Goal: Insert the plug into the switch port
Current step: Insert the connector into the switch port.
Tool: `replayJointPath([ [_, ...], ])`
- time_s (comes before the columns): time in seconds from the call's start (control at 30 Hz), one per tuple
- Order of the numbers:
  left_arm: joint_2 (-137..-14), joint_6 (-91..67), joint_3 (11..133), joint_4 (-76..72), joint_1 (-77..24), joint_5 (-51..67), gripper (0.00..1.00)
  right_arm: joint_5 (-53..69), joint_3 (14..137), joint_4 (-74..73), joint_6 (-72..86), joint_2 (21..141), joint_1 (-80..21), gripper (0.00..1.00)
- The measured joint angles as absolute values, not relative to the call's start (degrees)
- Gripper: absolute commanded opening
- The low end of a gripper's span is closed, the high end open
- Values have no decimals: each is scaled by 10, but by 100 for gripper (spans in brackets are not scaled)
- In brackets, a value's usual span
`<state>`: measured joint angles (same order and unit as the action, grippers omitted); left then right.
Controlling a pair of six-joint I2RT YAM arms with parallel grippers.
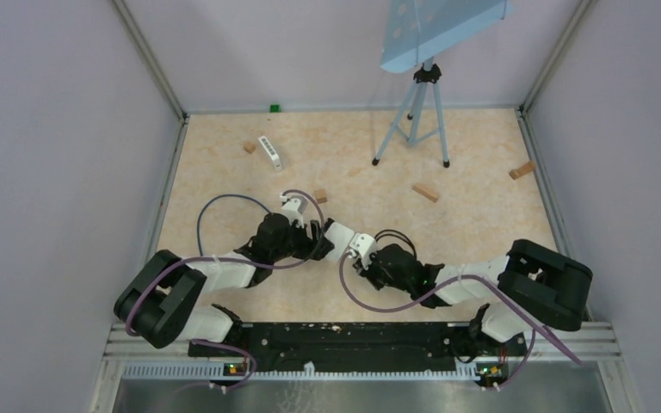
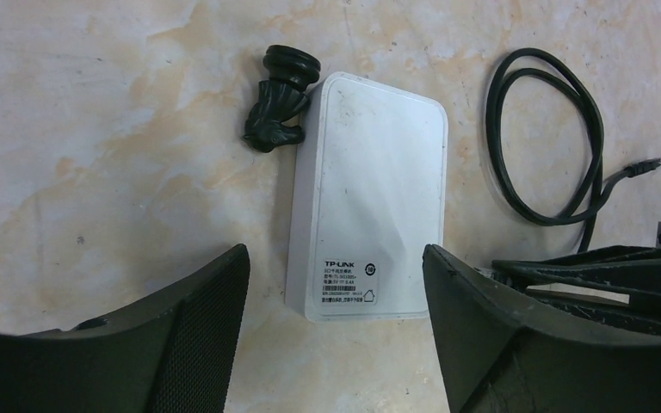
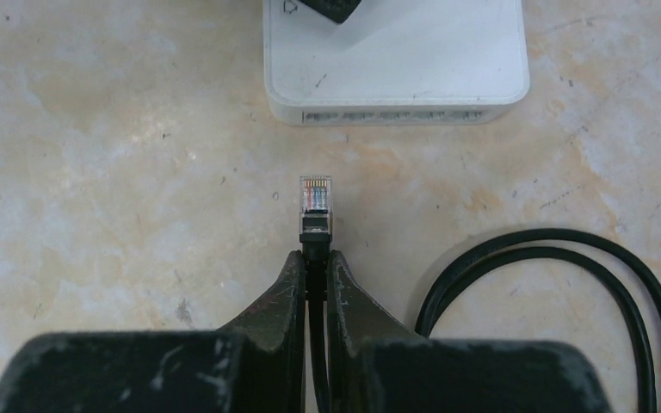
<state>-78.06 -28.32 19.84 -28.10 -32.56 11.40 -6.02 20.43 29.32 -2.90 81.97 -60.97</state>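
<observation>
Already the right gripper [image 3: 314,258] is clenched on the black boot of the plug [image 3: 315,200]. The clear tip, coloured wires showing, is lined up with the port row [image 3: 392,114] of the white switch [image 3: 396,77] but stands apart from it, so the insertion itself is left. The left gripper [image 2: 336,256] straddles the switch, jaws spread, not visibly gripping it.

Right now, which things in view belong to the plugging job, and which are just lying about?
Job: plug, shut in the right pincer; its black cable; white switch, straddled by the open left pincer.
Lying about: scattered wooden blocks; white barcoded box; tripod with blue board; small green item at the back edge.
</observation>
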Motion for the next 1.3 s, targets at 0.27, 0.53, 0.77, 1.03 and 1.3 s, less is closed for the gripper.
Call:
replayJointPath([
  [0.27,-781,-271,198,-279,-323,120,74,-33,255,287,-18,862,-594,0],
  [0.53,-788,-257,203,-274,-323,120,70,-21,286,255,-4,883,-587,0],
  [0.77,-792,-252,206,-272,-323,120,68,-13,291,240,16,883,-575,0],
  [1.03,-794,-249,208,-267,-323,123,63,8,309,217,26,885,-564,0],
  [1.3,-797,-244,211,-263,-323,138,59,22,329,199,28,901,-562,0],
])
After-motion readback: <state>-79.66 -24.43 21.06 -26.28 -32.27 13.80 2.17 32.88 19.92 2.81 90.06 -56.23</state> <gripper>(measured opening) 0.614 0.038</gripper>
